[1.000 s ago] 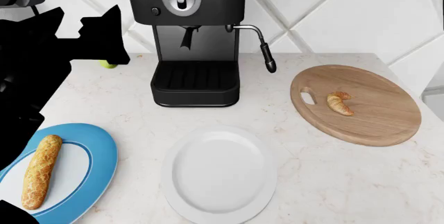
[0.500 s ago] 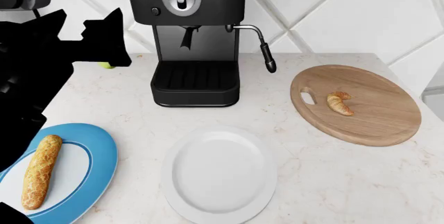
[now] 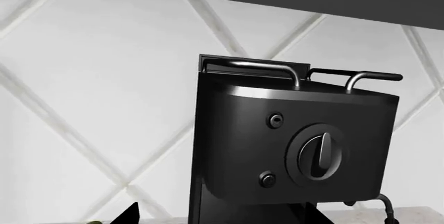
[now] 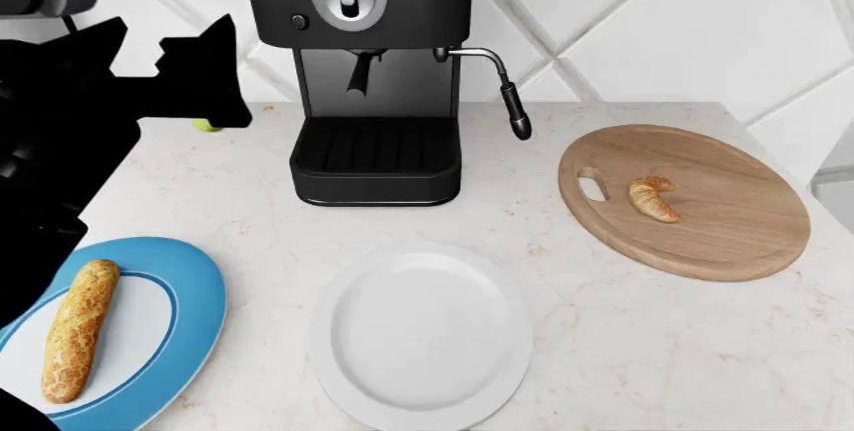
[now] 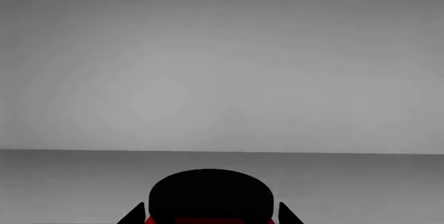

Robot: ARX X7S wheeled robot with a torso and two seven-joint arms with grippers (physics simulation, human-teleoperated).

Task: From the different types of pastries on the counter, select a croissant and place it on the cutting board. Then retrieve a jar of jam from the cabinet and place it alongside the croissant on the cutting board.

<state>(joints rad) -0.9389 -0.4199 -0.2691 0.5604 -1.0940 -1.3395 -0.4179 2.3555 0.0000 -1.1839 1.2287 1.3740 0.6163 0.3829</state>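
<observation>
The croissant (image 4: pixel 654 199) lies on the round wooden cutting board (image 4: pixel 714 236) at the right of the white counter (image 4: pixel 641 351). The speckled loaf (image 4: pixel 78 328) lies on a blue plate. In the right wrist view my right gripper (image 5: pixel 211 214) is inside a grey cabinet, its fingertips (image 5: pixel 136 214) close against both sides of the jar of jam (image 5: pixel 211 195), which shows a black lid and red below. The right gripper is out of the head view. My left gripper (image 4: pixel 200 71) hangs open and empty at the upper left, beside the coffee machine; it also shows in the left wrist view (image 3: pixel 222 214).
A black coffee machine (image 4: pixel 374 81) stands at the back centre, with its steam wand (image 4: pixel 514 111) sticking out to the right. A white oval plate (image 4: pixel 422 334) lies at the front centre and a blue plate (image 4: pixel 167 341) at the front left. A small green thing (image 4: pixel 207 125) peeks out under the left gripper.
My left gripper has shifted very slightly. The croissant, board, plates and loaf have not moved.
</observation>
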